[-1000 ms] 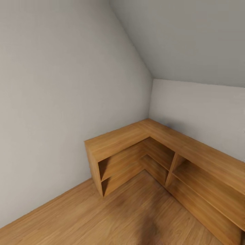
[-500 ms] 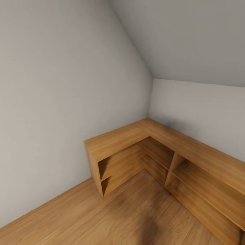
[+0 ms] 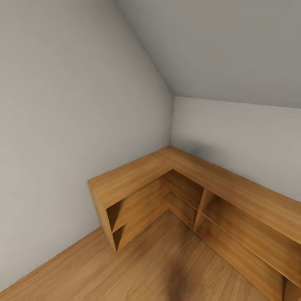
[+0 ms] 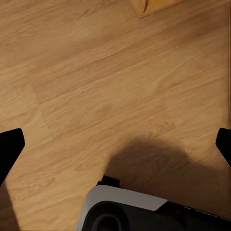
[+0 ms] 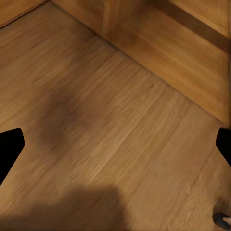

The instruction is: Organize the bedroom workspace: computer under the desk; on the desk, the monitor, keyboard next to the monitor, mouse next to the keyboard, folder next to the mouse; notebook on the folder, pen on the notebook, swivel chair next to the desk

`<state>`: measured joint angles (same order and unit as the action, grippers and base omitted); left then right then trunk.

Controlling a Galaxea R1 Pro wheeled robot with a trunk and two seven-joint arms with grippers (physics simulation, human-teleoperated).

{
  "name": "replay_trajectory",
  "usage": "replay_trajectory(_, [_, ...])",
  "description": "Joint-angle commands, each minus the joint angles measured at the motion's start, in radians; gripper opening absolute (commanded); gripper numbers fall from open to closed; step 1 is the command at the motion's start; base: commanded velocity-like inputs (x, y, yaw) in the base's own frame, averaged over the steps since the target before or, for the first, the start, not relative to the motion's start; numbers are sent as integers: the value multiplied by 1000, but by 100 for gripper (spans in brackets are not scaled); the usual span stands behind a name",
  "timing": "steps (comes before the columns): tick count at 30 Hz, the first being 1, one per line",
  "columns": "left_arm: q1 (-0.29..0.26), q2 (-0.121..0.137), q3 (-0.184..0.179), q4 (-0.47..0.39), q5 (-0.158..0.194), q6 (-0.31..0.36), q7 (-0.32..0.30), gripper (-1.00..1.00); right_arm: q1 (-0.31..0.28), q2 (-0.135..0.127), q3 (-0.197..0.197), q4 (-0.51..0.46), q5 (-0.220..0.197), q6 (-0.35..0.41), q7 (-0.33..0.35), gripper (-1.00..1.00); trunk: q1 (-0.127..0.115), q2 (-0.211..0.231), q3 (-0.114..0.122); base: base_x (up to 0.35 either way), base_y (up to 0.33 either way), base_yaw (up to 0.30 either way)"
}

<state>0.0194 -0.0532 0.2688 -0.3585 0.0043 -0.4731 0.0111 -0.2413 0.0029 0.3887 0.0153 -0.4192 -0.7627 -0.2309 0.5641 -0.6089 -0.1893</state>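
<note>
Both pincers (image 4: 115, 144) (image 5: 115, 144) gape over wood floor (image 3: 167, 267) by, seemingly, an L-shaped shelf (image 3: 138, 177).

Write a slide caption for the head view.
Low L-shaped wooden shelf unit in a grey-walled attic corner, on a wood floor.

Head faces corner shelving (image 3: 200, 188); both wrists face floor (image 4: 96, 86).

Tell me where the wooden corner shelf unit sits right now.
In the head view, the L-shaped wooden shelf unit fills the corner where the two grey walls meet, standing on the wood floor under the sloped ceiling.
</note>
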Motion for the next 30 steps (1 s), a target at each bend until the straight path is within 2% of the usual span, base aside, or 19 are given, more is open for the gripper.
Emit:
replay_trajectory(1, [0,-1,1,-2,0,-1,1,100,-1,0,9,2,-3,-2,-5,100,1,-1,-1,314,0,-249])
replay_trajectory(18, [0,0,1,-1,0,0,1,100,-1,0,10,2,-2,-4,-5,100,1,-1,-1,260,0,-254])
replay_trajectory(30, [0,0,1,0,0,0,1,100,-1,0,10,2,-1,-5,-5,100,1,-1,-1,54,0,-258])
